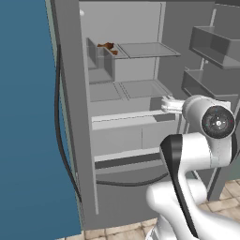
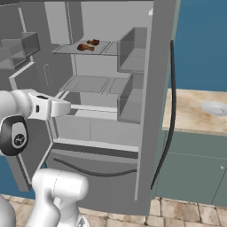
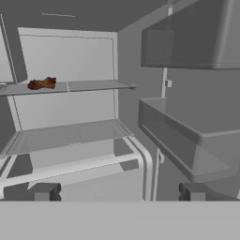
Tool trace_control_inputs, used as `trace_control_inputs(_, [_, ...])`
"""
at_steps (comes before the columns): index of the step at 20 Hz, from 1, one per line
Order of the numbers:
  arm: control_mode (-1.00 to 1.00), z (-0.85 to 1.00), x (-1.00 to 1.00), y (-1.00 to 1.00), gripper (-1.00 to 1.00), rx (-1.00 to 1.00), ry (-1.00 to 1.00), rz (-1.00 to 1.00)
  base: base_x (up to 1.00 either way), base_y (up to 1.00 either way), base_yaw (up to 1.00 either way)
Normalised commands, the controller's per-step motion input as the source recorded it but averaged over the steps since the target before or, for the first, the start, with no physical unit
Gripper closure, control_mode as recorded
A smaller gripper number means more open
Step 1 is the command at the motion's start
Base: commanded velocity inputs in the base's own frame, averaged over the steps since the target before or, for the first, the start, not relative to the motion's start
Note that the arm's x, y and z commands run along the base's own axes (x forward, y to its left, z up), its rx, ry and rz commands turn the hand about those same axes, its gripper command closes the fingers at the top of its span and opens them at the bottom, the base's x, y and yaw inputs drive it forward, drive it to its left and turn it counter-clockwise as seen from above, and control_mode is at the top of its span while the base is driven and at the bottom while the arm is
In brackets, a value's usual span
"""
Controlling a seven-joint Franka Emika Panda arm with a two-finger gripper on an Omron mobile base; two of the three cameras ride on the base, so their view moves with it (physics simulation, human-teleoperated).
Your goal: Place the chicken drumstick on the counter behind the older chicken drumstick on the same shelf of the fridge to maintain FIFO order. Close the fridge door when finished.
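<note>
The fridge [image 2: 106,128] stands open. Two small brown chicken drumsticks lie close together on its upper shelf [image 2: 71,48], one [image 2: 93,42] behind the other [image 2: 85,47]. In the left base view they read as one brown shape [image 1: 107,46], and likewise in the hand view [image 3: 42,83]. My gripper [image 3: 118,192] is open with nothing between its fingers. It hangs at the fridge's opening, level with the lower shelf [image 3: 70,133], below and in front of the drumsticks. The hand [image 2: 60,107] points into the fridge. The counter [image 2: 190,111] lies to the right.
The open fridge door [image 1: 211,51] with boxy grey bins [image 3: 187,140] stands close to my hand's right side. A tall grey panel with a dark curved strip [image 2: 170,111] borders the compartment's other side. A round pale dish shape [image 2: 215,107] sits on the counter.
</note>
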Motion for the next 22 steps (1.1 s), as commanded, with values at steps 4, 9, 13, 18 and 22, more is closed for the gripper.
trace_control_inputs(4, [-1.0,-0.06,-0.05,0.0,-1.0,0.0,0.0,0.0,-0.06,0.0,0.0])
trace_control_inputs(9, [-1.0,-0.26,-0.58,-0.2,-1.0,0.1,-0.12,-0.03,0.0,0.0,0.0])
trace_control_inputs(13, [-1.0,-0.29,-0.82,-0.8,-1.0,0.23,-0.12,-0.19,0.0,0.0,0.0])
trace_control_inputs(18, [-1.0,-0.35,-0.73,-1.0,-1.0,0.36,-0.17,-0.12,0.0,0.0,0.0])
trace_control_inputs(22, [-1.0,-0.4,-0.19,-1.0,-1.0,0.43,-0.17,-0.03,0.0,0.0,0.0])
